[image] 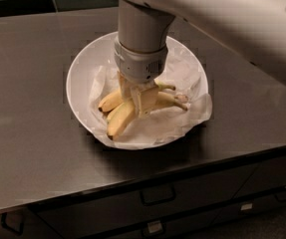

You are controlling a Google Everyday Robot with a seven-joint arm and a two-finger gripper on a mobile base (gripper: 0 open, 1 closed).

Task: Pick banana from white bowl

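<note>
Finds the banana (120, 116) lying on its side in the middle of the white bowl (77, 68), bedded on a crumpled sheet of white paper (195, 116) lining the dish and spilling over its right rim. Makes sense of that lie: curved fruit with stem ends apart on the right, fanned out with tips toward the lower left, resting flat with the broad side up. Explains the approach as well: brings the arm (142, 29) down almost vertically, well inside the rim, likely to clear the shallow wall without nudging it. Sets the claw (140, 97) at the middle of the bunch, just left of the stem ends, probably for balance in the lift. Shows pale fingers (146, 102) laid across the fruit, one pressed against the near side, the other mostly hidden behind the bunch. Reads as drawn in and clamped on the banana rather than spread wide. Cannot tell whether raised clear of the paper or touching it. Keeps the bowl on the dark tabletop (28, 133), near the front edge, above a row of drawers (157, 198).
</note>
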